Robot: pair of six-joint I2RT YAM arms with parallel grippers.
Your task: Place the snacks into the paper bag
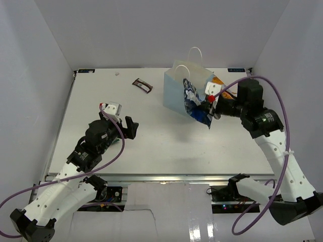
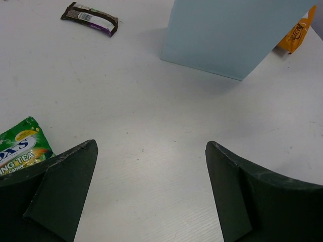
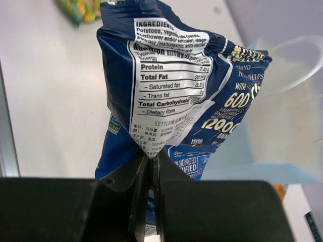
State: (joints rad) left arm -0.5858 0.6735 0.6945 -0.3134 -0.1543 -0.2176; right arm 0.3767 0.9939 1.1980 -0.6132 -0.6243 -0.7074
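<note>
Well, the right gripper [image 3: 151,166] has its fingers pinched fully together on a thin seam of the blue-white bag [image 3: 171,91], which dangles in the air in front of the paper bag [image 1: 176,93] at about one o'clock on the table. So slim a hold could slip, or the packet might catch the rim and tip the bag. The left gripper [image 2: 151,146] gapes wide, empty, by the yellow-green packet [image 2: 22,146]. The orange bag [image 2: 299,33] is half hidden, and the paper bag's inside can't be seen.
</note>
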